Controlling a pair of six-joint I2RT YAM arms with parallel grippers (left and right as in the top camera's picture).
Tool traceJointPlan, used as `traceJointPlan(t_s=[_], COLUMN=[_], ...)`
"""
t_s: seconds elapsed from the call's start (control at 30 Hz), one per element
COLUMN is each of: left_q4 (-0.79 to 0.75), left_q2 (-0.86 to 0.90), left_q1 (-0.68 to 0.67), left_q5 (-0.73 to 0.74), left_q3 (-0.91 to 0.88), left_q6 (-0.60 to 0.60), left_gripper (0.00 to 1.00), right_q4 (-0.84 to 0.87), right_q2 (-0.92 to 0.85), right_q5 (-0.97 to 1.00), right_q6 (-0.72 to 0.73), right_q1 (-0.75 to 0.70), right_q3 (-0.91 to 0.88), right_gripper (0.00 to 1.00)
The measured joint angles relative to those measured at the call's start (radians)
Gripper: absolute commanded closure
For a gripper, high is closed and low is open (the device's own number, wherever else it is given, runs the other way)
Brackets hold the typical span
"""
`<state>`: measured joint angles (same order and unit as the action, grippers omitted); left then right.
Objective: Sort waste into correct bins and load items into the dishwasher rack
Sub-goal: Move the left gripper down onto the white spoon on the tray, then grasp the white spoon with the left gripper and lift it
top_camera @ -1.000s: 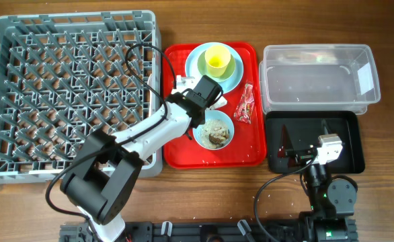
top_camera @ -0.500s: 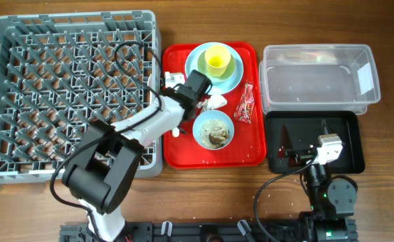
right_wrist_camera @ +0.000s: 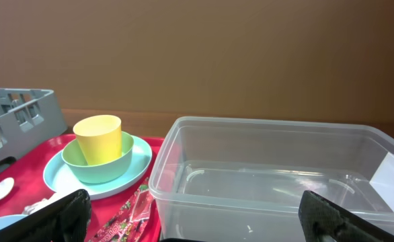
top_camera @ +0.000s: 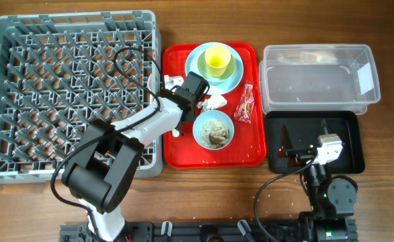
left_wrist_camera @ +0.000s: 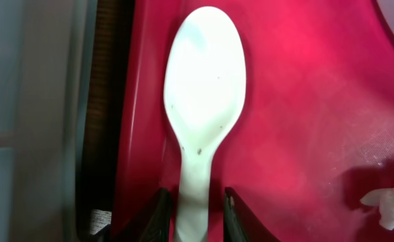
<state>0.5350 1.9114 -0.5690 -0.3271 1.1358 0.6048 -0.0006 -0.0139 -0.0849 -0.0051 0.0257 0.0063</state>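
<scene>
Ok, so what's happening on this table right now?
The left arm's fingers sit on either side of the white plastic spoon's handle. The spoon lies flat near the left edge of the red tray, and it is unclear whether the fingers are clamped on it. The right arm's fingers are open and idle over the black tray. The yellow cup, plate, bowl, napkin and red wrapper are on the red tray. The dishwasher rack holds nothing.
</scene>
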Motion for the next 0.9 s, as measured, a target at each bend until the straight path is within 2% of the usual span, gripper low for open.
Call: traceJointPlan(t_s=[0.07, 0.13, 0.23, 0.9], left_q4=[-0.005, -0.015, -0.028, -0.035], left_q2=[0.0, 0.0, 0.0, -0.002], left_q1=[0.0, 0.0, 0.0, 0.0], left_q5=[0.013, 0.046, 0.072, 0.093], left_q3=[0.0, 0.0, 0.0, 0.0], left_q6=[0.0, 0.0, 0.001, -0.019], left_gripper=[0.75, 0.79, 0.94, 0.96], right_q4=[0.0, 0.0, 0.0, 0.0], right_q2=[0.0, 0.0, 0.0, 0.0], right_q5=[0.0, 0.0, 0.0, 0.0], right_q6=[0.0, 0.0, 0.0, 0.0], right_q1=[0.0, 0.0, 0.0, 0.0], right_q3=[0.0, 0.0, 0.0, 0.0], right_gripper=[0.0, 0.0, 0.0, 0.0])
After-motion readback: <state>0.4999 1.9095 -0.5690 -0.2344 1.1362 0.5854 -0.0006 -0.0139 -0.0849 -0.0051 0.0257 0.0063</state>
